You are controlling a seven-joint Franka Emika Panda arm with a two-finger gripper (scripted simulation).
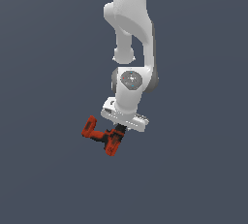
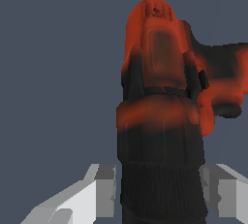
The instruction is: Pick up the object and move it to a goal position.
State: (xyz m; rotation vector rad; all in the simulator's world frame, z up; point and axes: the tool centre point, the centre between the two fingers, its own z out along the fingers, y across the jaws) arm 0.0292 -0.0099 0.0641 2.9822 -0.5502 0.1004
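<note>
Cordless power drill (image 1: pixel 104 138), red-orange and black, seen in the exterior view just beneath the white arm's (image 1: pixel 130 29) hand and tilted, with one red end toward the exterior view's left and the other red part lower, under the gripper (image 1: pixel 120 132). The body is blocky and matte, with coarse, faceted edges typical of a low-detail render. In the wrist view the drill (image 2: pixel 160 106) fills the centre of the picture: a rounded red-orange housing at the far end, a darker recessed panel along its upper face, a red band across the middle, and a black ribbed section nearest the camera. A red and black part branches off to one side.

The arm hangs from the top of the exterior view, its smooth white links folded downward and the wrist pointing at the plain dark grey-blue ground (image 1: pixel 43 169). A flat white hand plate sits crosswise above the drill.

The gripper's pale grey, boxy fingers (image 2: pixel 104 189) stand on either side of the black ribbed section in the wrist view, closed against it, so the gripper is grasping the drill. Whether the drill touches the ground or is lifted clear of it cannot be told.
</note>
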